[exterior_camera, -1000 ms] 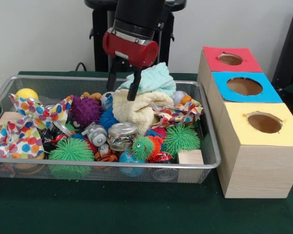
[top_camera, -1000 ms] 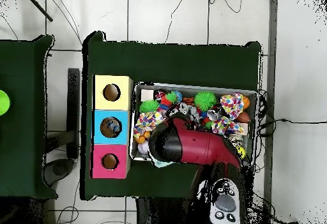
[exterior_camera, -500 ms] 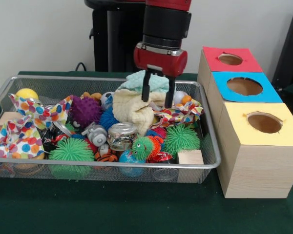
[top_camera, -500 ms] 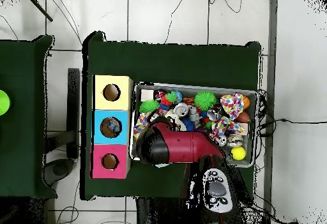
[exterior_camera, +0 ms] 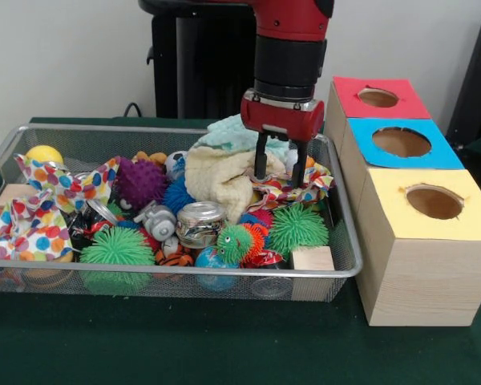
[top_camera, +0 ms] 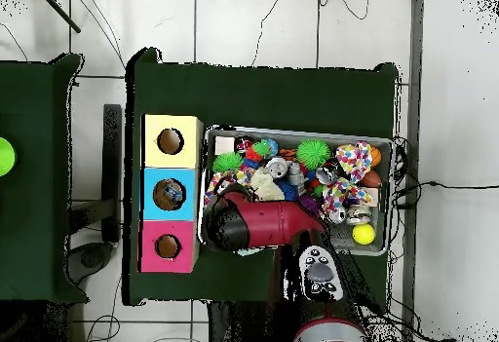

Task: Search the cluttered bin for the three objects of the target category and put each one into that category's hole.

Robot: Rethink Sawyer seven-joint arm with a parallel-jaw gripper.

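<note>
The wire-mesh bin (exterior_camera: 184,271) is full of toys and cloths; it also shows in the overhead view (top_camera: 292,132). My gripper (exterior_camera: 279,167) hangs open and empty over the bin's far right part. Its fingers (exterior_camera: 260,160) reach down between a cream towel (exterior_camera: 216,180) and a polka-dot cloth (exterior_camera: 293,191). I can pick out a see-through plastic piece in the clutter. The blue-topped box's hole (exterior_camera: 401,142) lies to the right of the gripper, outside the bin. In the overhead view something pale shows inside that hole (top_camera: 169,194), and the arm hides the gripper.
A red-topped box (exterior_camera: 378,97) and a yellow-topped box (exterior_camera: 433,202) flank the blue one. In the bin lie a shiny silver can (exterior_camera: 199,223), green spiky balls (exterior_camera: 297,227), a purple spiky ball (exterior_camera: 140,183), a mint cloth (exterior_camera: 232,132), a wooden block (exterior_camera: 313,258) and a yellow ball (exterior_camera: 44,154).
My gripper has moved right along the bin's far side, from above the towel's left toward the boxes, and has come down a little. It stays open and empty.
</note>
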